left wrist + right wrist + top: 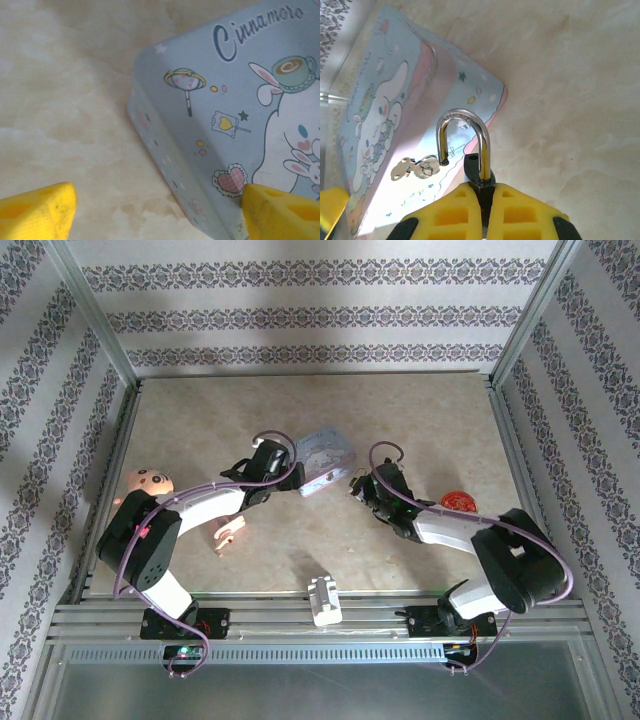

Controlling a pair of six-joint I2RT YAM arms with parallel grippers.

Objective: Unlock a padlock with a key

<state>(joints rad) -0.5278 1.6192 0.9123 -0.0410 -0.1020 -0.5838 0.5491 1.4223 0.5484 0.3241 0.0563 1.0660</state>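
Top view: the lilac tin (325, 455) lies askew on the counter (420, 420), just toward 12 o'clock from centre. The left arm (200, 510) points at it from 8 o'clock and the right arm (440, 530) from 4 o'clock. The tin sits between the two wrists.

Right jaws: closed on the padlock (479, 176). Its dark body is pinched between the yellow fingers (450, 212), and the shackle (463, 131) stands toward 12 o'clock. One shackle leg runs into the body. The other ends free, clear of the hole in the body's top.

The key (415, 167) is at 9 o'clock of the padlock, just beside the free leg and apart from the body. It is seen against the tin's printed front side.

Left jaws: open, with the yellow fingers (37, 212) wide apart. One finger is over bare counter and the other is at the tin's near corner. Cannot tell whether that one touches the tin.

Surroundings, top view, all well apart from the padlock:
- pink clip-like object (230, 533) at 7 o'clock of the tin, beside the left forearm
- round-faced pink toy (150, 481) at 9 o'clock
- red disc (460, 502) at 3 o'clock, by the right arm
- white blocky piece (323, 600) at 6 o'clock, on the front rail
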